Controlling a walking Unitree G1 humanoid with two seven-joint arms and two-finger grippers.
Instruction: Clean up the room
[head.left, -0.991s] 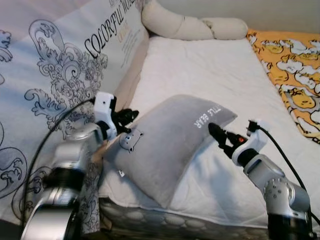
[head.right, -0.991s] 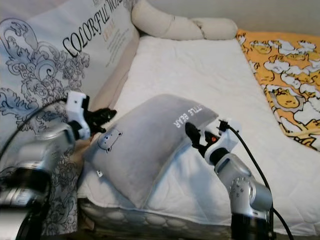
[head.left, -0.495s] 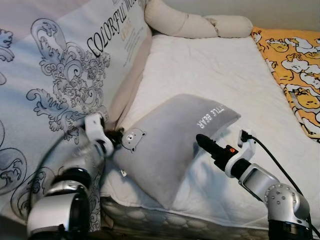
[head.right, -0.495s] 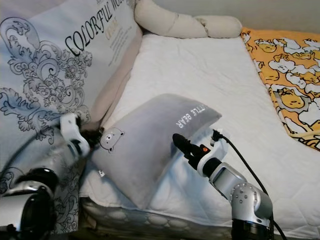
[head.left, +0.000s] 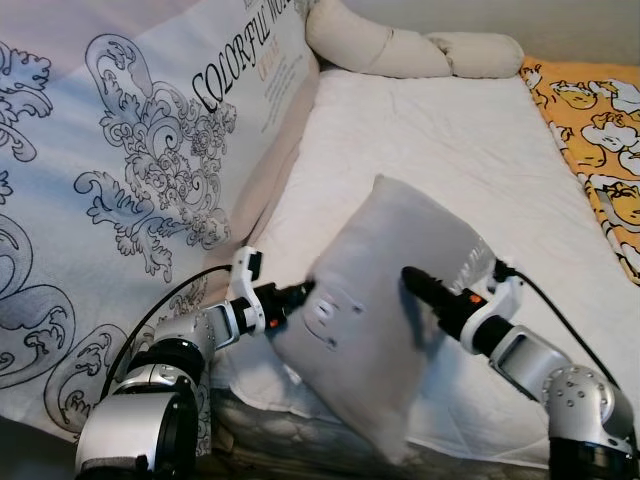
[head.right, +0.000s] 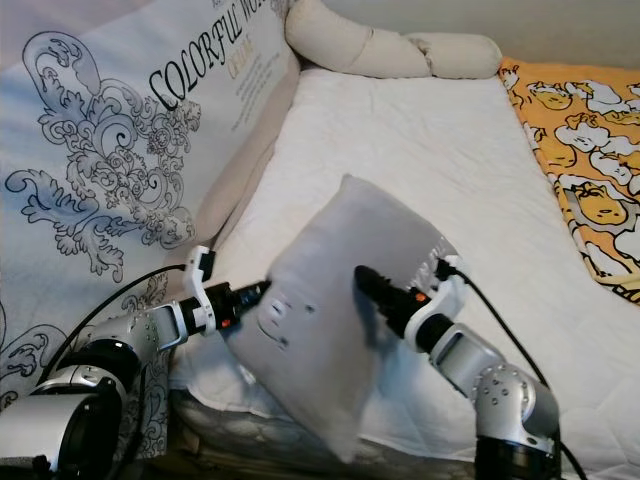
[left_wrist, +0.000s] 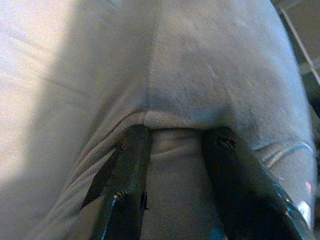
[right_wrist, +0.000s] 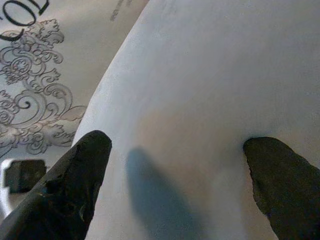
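Left tool (left_wrist: 172, 137) pinching pillow (head.left: 385, 300) edge

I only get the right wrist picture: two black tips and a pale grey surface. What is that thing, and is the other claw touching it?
Observer: It's a grey pillow, tipped up on edge on the white mattress.
Operator: And the other claw?
Observer: The left claw pinches a fold at the pillow's edge between its fingers.
Operator: What is my claw doing?
Observer: The right claw is open, its tips pressed against the pillow's broad face.
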